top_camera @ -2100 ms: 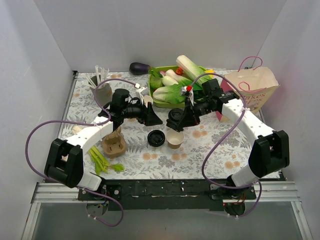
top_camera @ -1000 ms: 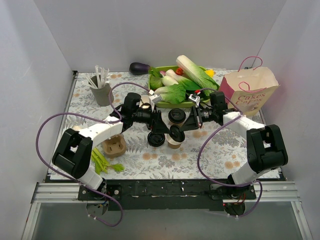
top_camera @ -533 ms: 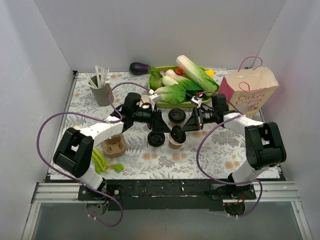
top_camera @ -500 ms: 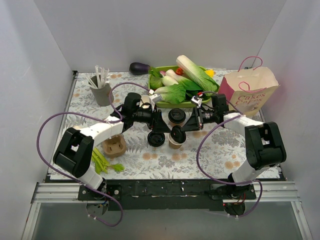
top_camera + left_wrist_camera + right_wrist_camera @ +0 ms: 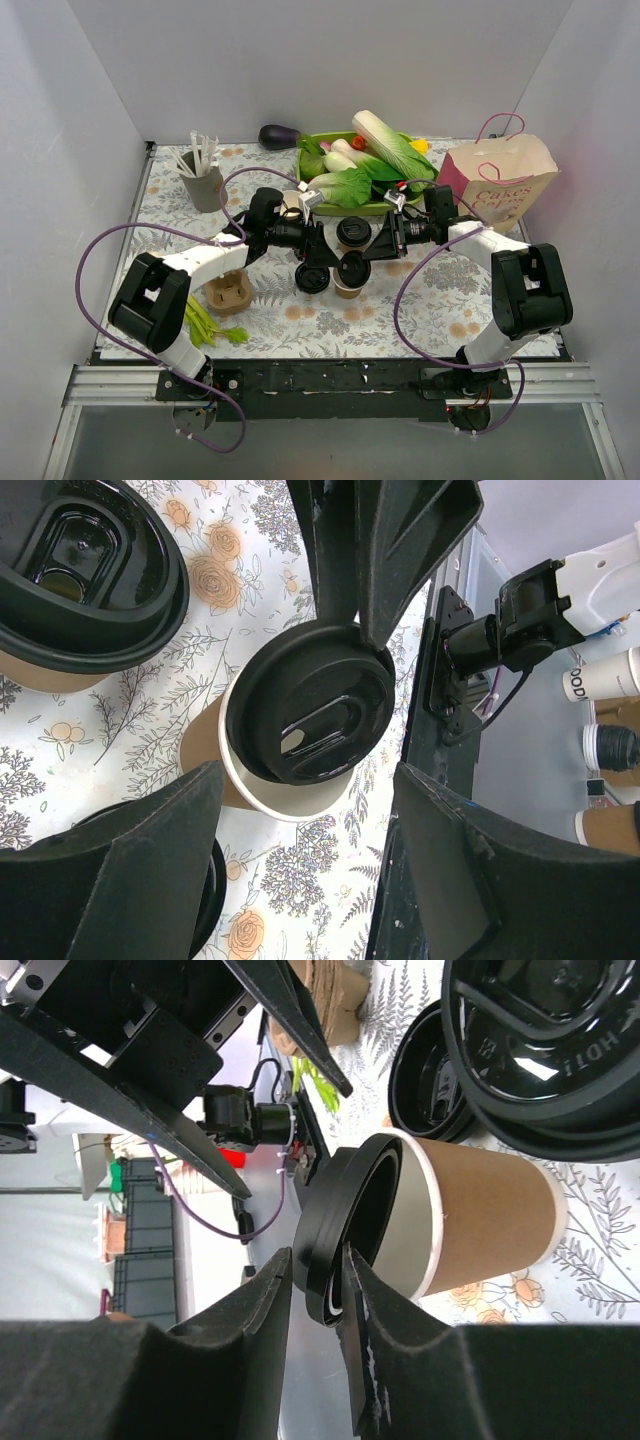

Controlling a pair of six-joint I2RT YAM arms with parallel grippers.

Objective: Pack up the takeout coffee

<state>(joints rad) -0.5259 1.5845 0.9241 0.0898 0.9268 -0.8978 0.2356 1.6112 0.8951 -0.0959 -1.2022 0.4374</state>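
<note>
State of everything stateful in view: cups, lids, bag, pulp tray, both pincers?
Near cup: upright, lid not seated.
Near cup's lid: tilted on the rim.
Far cup: upright, lidded.
Spare lid: flat on table.
Bag: upright, open.
Pulp tray: no cups in it.
Left pincer: open, empty.
Right pincer: straddles that lid's edge; grip unclear.

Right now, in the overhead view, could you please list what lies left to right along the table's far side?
Grey cup of sticks, eggplant, green tray of vegetables, paper bag.
</note>
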